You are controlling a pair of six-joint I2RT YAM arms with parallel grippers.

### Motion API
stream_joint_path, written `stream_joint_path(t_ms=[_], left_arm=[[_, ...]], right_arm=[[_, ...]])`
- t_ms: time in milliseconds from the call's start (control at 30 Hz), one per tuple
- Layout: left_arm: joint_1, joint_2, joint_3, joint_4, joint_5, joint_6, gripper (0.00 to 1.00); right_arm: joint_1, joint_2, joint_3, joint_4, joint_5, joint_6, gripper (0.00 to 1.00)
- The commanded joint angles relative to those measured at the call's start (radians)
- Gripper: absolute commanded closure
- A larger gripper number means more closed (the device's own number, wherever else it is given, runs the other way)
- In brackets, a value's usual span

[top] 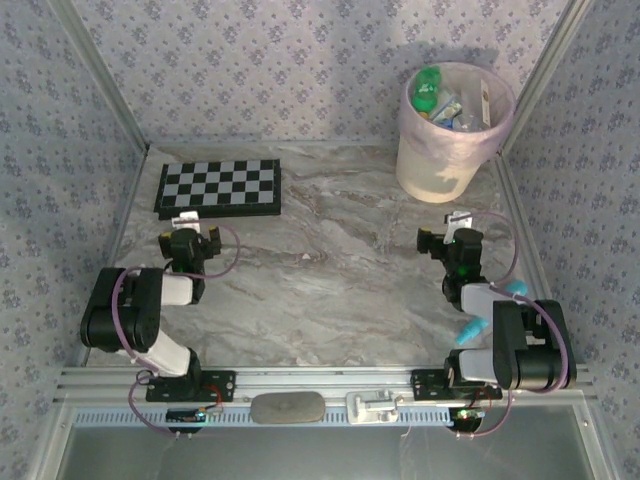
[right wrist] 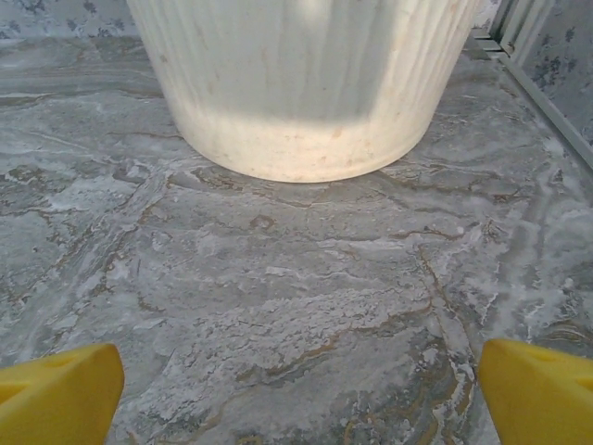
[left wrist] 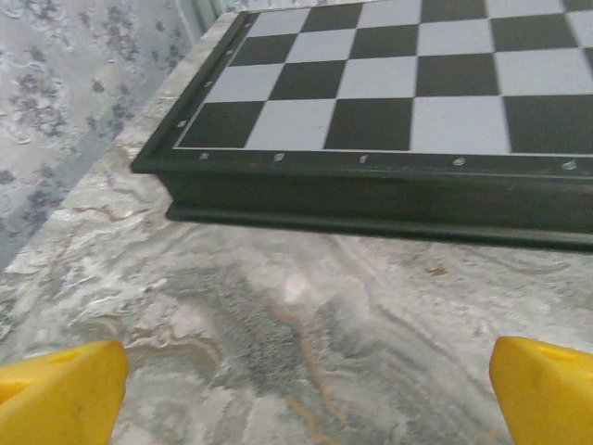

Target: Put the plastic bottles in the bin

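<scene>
Top external: plastic bottles (top: pixel 447 100) heaped inside bin (top: pixel 440 165). Right gripper (top: pixel 449 235) near bin's front, jaws wide, empty; left gripper (top: pixel 190 236) well left of bin, jaws wide, empty.

Grey marbled table (top: pixel 330 270) streaked with brownish veins, pale lilac floral-papered walls (top: pixel 280 70) on three sides, slanting metal corner posts (top: pixel 100 75), ridged aluminium rail (top: pixel 330 380) along the near edge, bright light.
</scene>
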Motion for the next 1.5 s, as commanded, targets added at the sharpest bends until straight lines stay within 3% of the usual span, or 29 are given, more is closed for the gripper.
stream_joint_path(t_ms=[0,367,700,833,933,1000,1067,1100,1133,1200,1267,1467], left_arm=[[0.01,0.001,0.007,0.057,0.053,-0.026,0.0],[0.015,-0.007,0.016,0.019,0.064,-0.032,0.0],[0.018,-0.007,0.015,0.019,0.067,-0.033,0.0],[0.018,-0.007,0.015,0.019,0.067,-0.032,0.0],[0.017,-0.008,0.015,0.019,0.067,-0.032,0.0],[0.018,-0.007,0.015,0.019,0.068,-0.032,0.0],[0.016,-0.007,0.015,0.019,0.068,-0.031,0.0],[0.018,-0.008,0.015,0.02,0.067,-0.033,0.0],[0.017,-0.007,0.015,0.021,0.066,-0.032,0.0],[0.017,-0.008,0.014,0.021,0.067,-0.033,0.0],[0.018,-0.008,0.014,0.021,0.067,-0.032,0.0],[0.018,-0.008,0.014,0.021,0.066,-0.032,0.0]], right_arm=[[0.009,-0.009,0.027,-0.029,-0.042,-0.009,0.0],[0.017,0.021,0.058,-0.06,-0.119,0.009,0.0],[-0.165,0.02,0.026,-0.006,-0.302,0.121,0.0],[-0.136,0.019,0.018,0.046,-0.096,0.044,0.0],[-0.149,0.116,0.034,0.12,-0.157,0.058,0.0],[-0.085,0.127,0.034,0.119,-0.083,0.003,0.0],[-0.036,0.232,-0.013,0.323,0.024,-0.014,0.0],[-0.033,0.228,-0.012,0.319,0.036,-0.012,0.0],[-0.04,0.187,0.014,0.198,0.049,0.0,0.0],[-0.037,0.219,-0.002,0.285,0.066,-0.001,0.0],[-0.024,0.201,0.026,0.2,0.094,-0.006,0.0],[-0.014,0.205,0.02,0.219,0.112,-0.012,0.0]])
